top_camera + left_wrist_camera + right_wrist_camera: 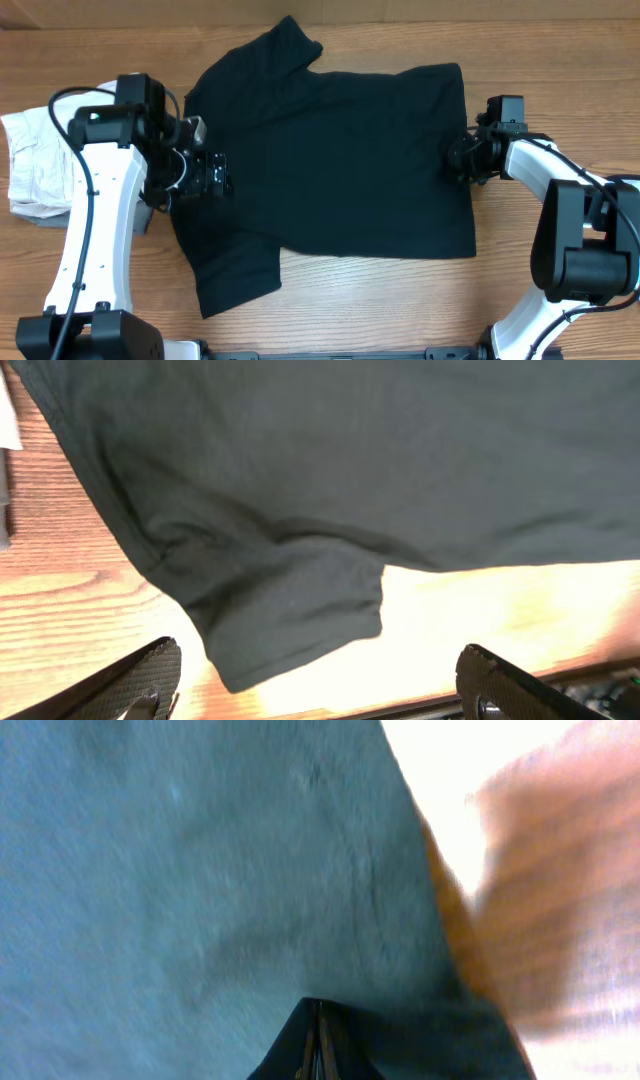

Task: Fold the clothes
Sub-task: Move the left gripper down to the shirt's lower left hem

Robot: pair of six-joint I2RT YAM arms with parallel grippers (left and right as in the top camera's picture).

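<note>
The left arm (95, 220) stretched forward along its side, wrist bent inward, and the left gripper (205, 172) pointed toward the middle with its jaws spread wide; both fingertips (150, 678) framed the wrist view. The right arm (530, 158) hooked inward at the elbow, and the right gripper (462, 158) had its fingers (318, 1042) pressed together.

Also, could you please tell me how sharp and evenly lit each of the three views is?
Overhead: sharp and evenly lit, though the black T-shirt shows little surface detail. Left wrist: fabric in focus, but the table beside it is washed out by glare. Right wrist: blurred, with a bluish cast on the fabric.
</note>
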